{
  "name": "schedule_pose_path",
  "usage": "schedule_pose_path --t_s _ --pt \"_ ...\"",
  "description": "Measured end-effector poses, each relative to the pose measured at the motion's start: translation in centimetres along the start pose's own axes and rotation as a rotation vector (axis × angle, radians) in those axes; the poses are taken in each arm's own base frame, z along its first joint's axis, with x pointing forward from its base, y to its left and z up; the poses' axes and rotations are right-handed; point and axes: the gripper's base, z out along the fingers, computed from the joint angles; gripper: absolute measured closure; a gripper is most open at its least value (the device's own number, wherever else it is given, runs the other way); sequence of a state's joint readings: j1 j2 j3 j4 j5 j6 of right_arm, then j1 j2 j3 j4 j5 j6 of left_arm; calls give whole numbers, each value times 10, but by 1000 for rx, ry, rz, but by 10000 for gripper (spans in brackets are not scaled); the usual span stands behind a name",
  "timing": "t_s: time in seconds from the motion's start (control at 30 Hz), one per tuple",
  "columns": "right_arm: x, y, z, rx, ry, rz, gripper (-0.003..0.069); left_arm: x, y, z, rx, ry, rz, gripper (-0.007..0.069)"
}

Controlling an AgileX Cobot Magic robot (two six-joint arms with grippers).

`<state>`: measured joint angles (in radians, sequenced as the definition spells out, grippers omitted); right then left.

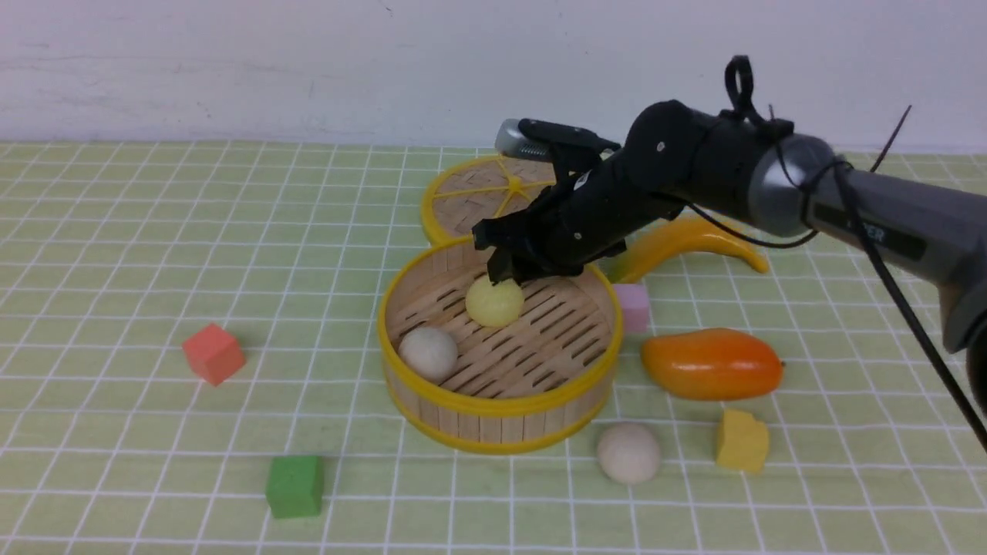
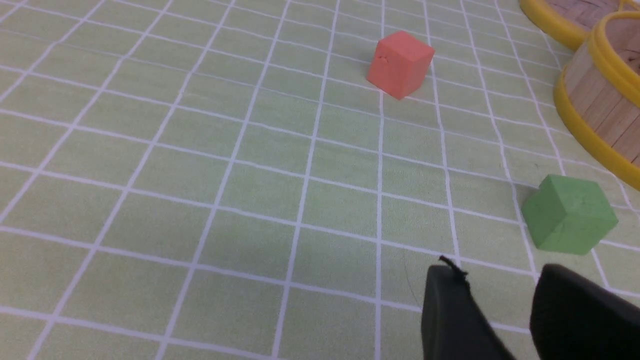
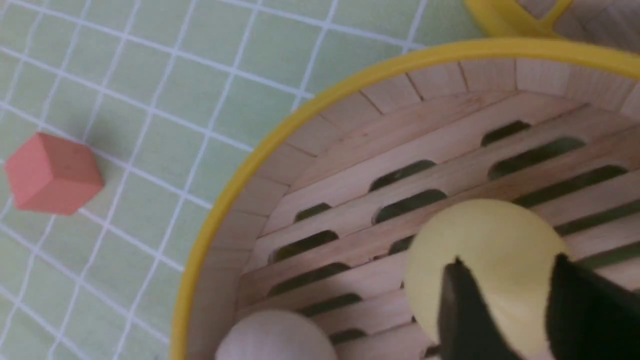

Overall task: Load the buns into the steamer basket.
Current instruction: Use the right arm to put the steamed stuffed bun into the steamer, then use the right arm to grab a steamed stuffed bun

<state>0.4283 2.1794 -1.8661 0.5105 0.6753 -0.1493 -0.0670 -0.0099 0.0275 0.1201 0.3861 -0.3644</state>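
left hand [image 2: 497, 275], right hand [image 3: 507, 264], jaws parted

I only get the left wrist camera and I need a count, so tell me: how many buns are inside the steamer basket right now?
Observer: Two. An off-white bun and a yellow bun sit in the steamer basket.
Operator: Any outside?
Observer: One. A third bun lies on the robot's side of the basket, next to a yellow block.
Operator: Where's the right gripper?
Observer: The right gripper is over the yellow bun, and its jaws look parted.
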Motion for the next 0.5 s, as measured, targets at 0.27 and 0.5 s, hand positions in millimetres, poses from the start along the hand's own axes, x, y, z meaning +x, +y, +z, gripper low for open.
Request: schedule_pose_path --t_s 0.27,0.5 --pt "-15 35 -114 58 33 -199 144 0 0 0 0 0 0 386" --pt "14 40 -184 178 223 -210 129 0 0 0 0 0 0 386"
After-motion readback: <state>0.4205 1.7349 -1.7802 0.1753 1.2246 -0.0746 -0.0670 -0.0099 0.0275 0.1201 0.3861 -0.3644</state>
